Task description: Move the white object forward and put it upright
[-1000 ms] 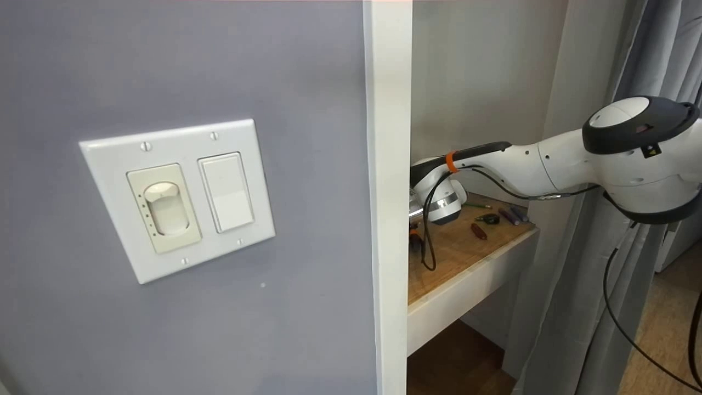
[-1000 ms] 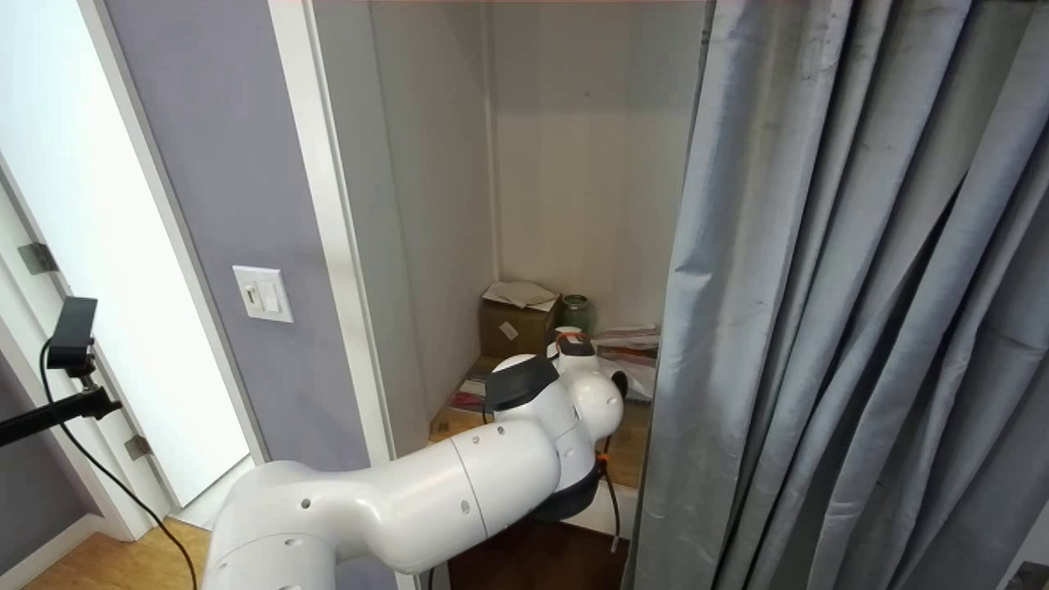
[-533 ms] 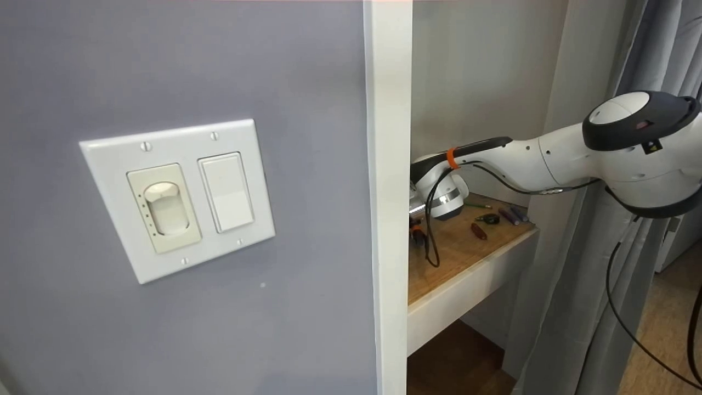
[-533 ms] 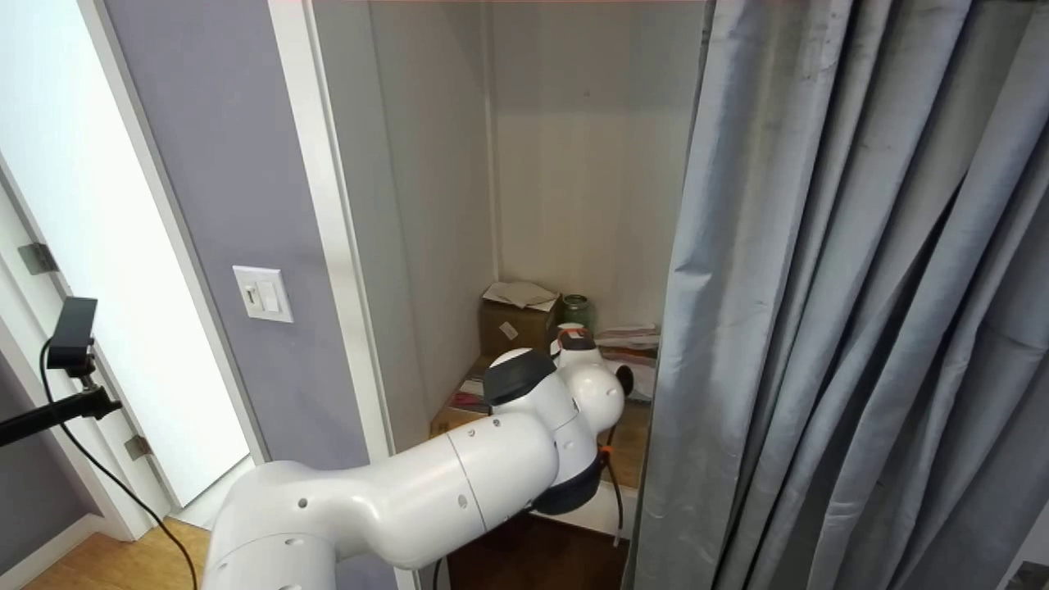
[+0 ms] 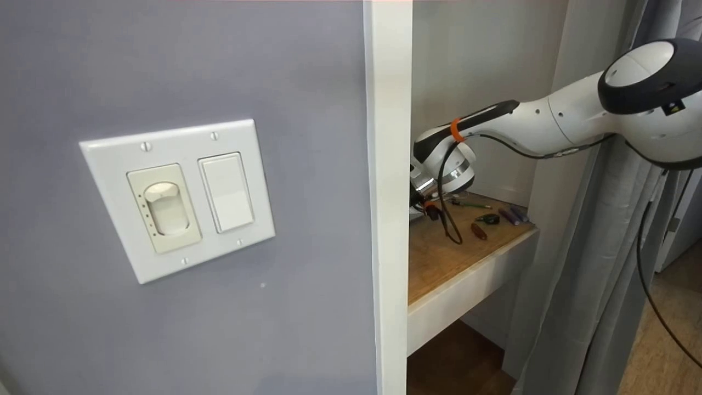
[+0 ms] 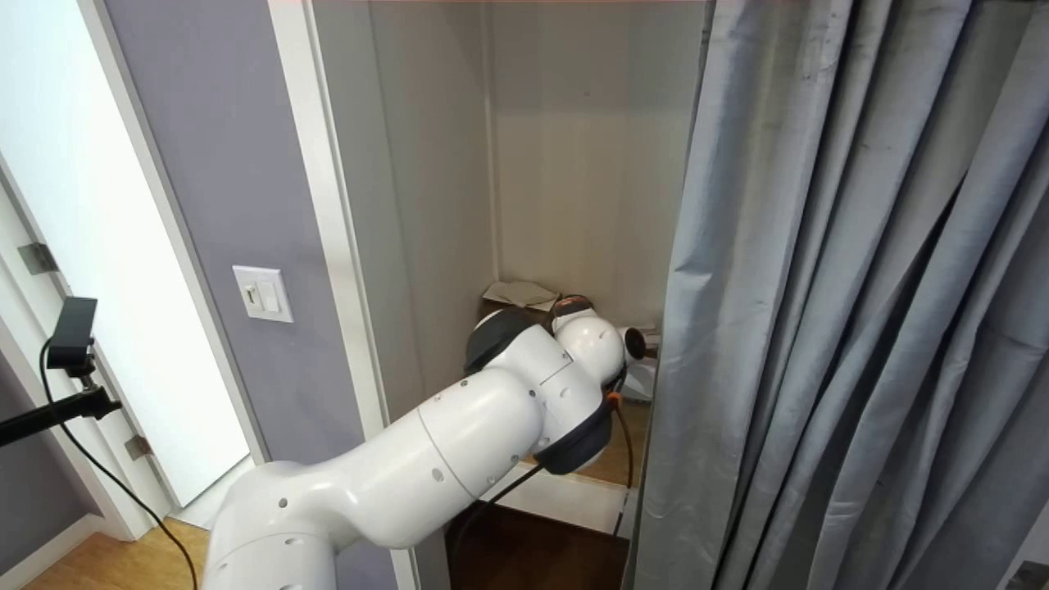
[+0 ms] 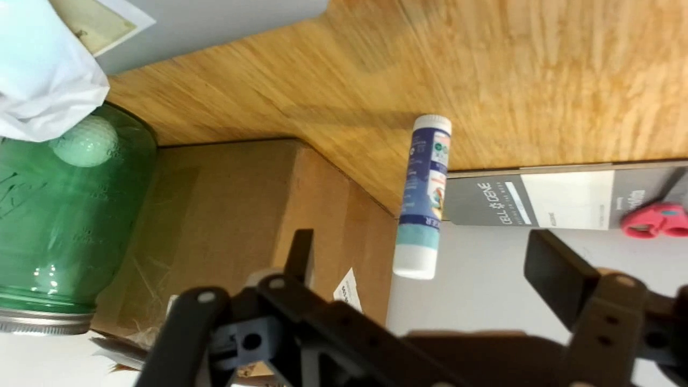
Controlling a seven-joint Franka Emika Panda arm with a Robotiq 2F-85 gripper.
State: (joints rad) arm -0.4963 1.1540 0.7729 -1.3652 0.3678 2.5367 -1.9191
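The white object shows in the wrist view as a slim tube [image 7: 423,196] with white ends and a blue label. It seems to stand upright on the wooden shelf [image 7: 537,80], its base casting a shadow. Around its near white end my gripper [image 7: 422,255] is open, with a gap on either side between the tube and the dark fingers [image 7: 559,277]. Neither finger touches it. An exterior view gives only part of the wrist [image 5: 458,175], at the door trim; the fingers are hidden there. I cannot make out the tube in either exterior view.
Beside the tube are a cardboard box [image 7: 231,209], a green jar [image 7: 64,215], white paper [image 7: 43,70], a grey printed card [image 7: 484,201] and pink scissors [image 7: 653,220]. A red knife [image 5: 478,231] lies nearer the shelf's front edge. A grey curtain [image 6: 819,246] hangs alongside the arm.
In both exterior views the arm has risen, mostly in the last half second. Its wrist is higher above the shelf, and the cable loop has lifted with it.
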